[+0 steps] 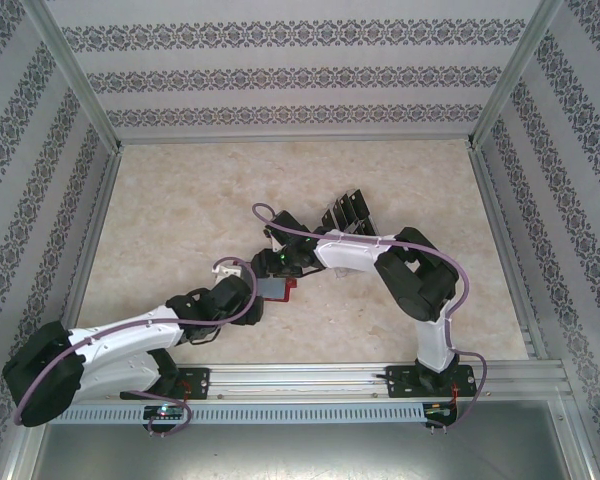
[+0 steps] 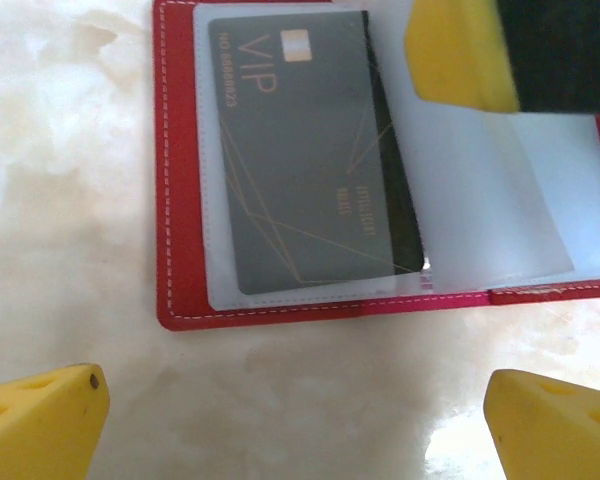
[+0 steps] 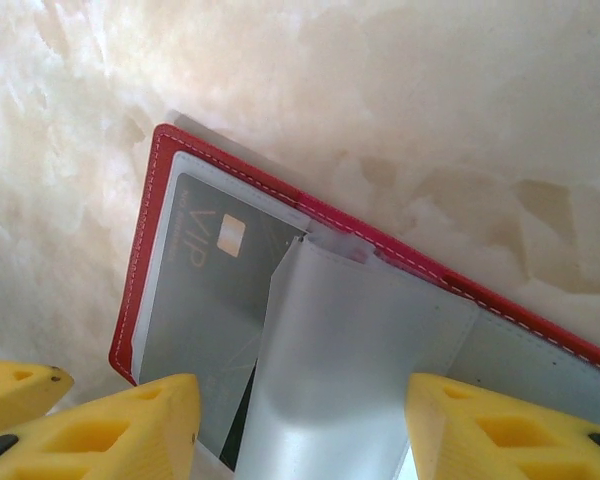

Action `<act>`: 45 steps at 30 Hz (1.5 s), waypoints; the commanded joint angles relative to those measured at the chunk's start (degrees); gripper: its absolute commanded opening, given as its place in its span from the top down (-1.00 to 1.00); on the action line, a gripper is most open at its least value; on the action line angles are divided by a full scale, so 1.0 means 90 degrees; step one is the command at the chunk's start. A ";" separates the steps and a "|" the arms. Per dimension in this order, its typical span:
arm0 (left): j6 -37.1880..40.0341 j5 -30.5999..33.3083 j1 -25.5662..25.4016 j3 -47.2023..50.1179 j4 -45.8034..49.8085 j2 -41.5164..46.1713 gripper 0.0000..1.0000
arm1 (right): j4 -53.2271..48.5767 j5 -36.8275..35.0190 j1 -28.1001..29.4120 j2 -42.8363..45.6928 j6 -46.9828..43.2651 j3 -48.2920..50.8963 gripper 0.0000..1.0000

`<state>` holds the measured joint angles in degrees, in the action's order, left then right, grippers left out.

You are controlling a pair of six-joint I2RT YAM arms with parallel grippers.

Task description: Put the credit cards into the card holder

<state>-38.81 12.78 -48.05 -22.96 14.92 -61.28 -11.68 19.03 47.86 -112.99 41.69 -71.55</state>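
Note:
The red card holder (image 2: 180,200) lies open on the table, and shows as a small red patch (image 1: 290,293) between the two wrists. One black credit card (image 2: 300,160) printed VIP sits inside its left translucent sleeve, also seen as the card (image 3: 200,290). A second, frosted sleeve (image 3: 360,370) arches up from the spine. My right gripper (image 3: 302,410) stands open astride that sleeve, and one of its yellow fingers (image 2: 460,50) hangs over the holder. My left gripper (image 2: 290,400) is open over bare table just in front of the holder's near edge, with nothing between its fingers.
Several more black cards stand in a clear rack (image 1: 348,210) behind the right wrist. Metal rails and patterned walls (image 1: 90,250) fence the marble table on three sides. Both arms crowd the table's middle.

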 commanded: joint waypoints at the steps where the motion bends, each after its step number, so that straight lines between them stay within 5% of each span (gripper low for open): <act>1: 0.0229 -0.0157 -0.0109 0.0072 -0.0362 -0.0056 -0.94 | 0.0010 0.0134 0.0083 -0.0136 -0.0043 -0.0175 -0.13; 18: 0.0223 0.0417 -0.0159 -0.0133 -0.0518 -0.0706 -0.93 | 0.0012 0.0142 0.0112 -0.0153 -0.0043 -0.0214 -0.13; 45: -0.0127 0.1253 -0.0151 -0.0047 -0.0541 -0.0310 -0.94 | -0.0164 0.0084 0.0013 0.0395 0.0026 -0.0709 -0.16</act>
<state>-39.05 22.68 -48.75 -23.64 10.85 -64.86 -11.99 20.43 48.23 -112.03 41.76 -76.88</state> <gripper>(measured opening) 0.971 0.578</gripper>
